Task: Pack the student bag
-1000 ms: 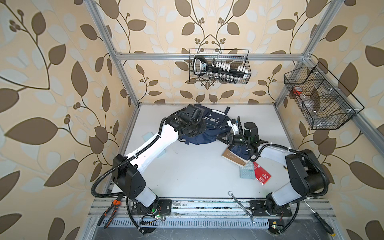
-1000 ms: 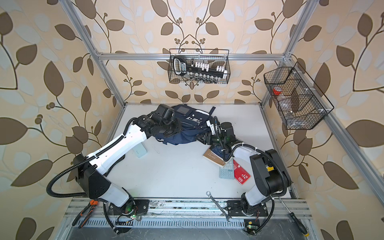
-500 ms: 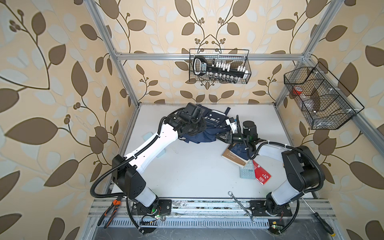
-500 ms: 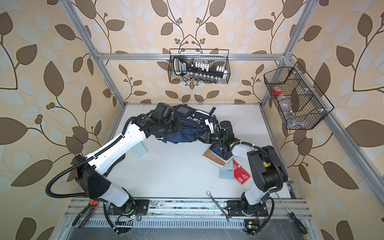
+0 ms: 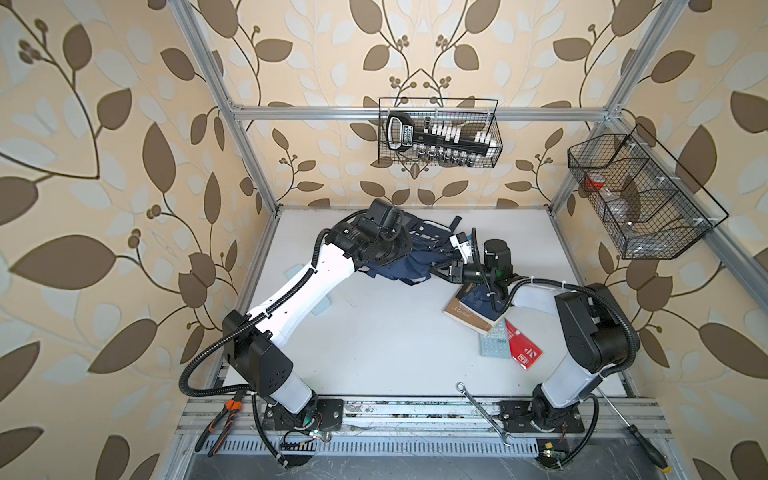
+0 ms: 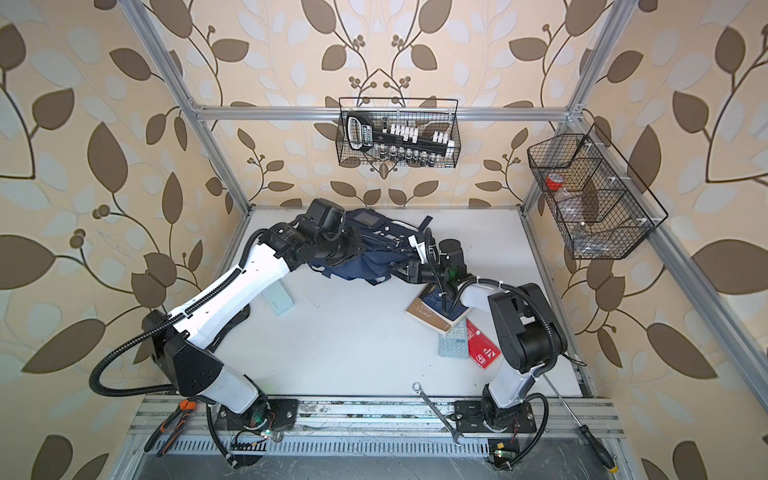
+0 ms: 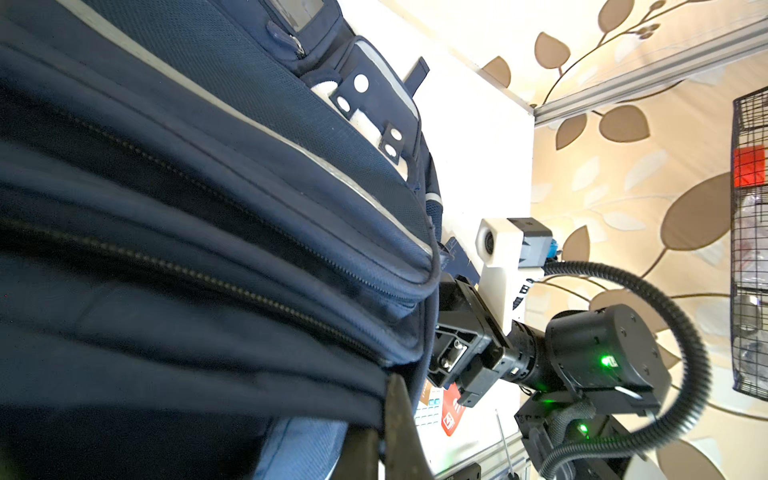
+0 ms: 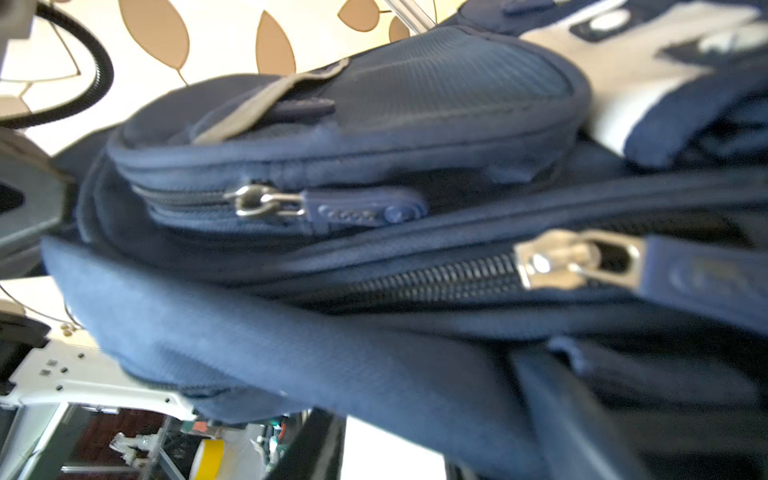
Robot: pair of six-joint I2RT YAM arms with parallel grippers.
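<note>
Over the last second my right gripper [image 5: 442, 271] has barely moved and is still at the near edge of the large navy-blue fabric backpack with pale reflective stripes [image 5: 415, 266]. The bag has bunched up higher at the back middle of the white table [image 5: 374, 353]. My left gripper [image 7: 378, 415] stays pinched tight on a fold of it, lifting that side. The right jaws stand part-way apart with cloth between them; I cannot tell whether they grip yet.

The bag is soft and floppy and sags wherever I am not holding it. Loose cloth would slip in the jaws, so I judge the stiffer piped seam or a rubber zip pull [image 8: 361, 210] the better hold. The zip teeth I see are meshed; I cannot see inside.

The black wire basket on the back wall [image 5: 436, 100] holds a black socket set. The black wire basket on the side wall [image 5: 660, 245] holds something red and clear bits I cannot name. The stacked tan and navy books [image 5: 473, 307], pale calculator [image 5: 492, 345] and red flat pack [image 5: 521, 347] lie outside the bag.
</note>
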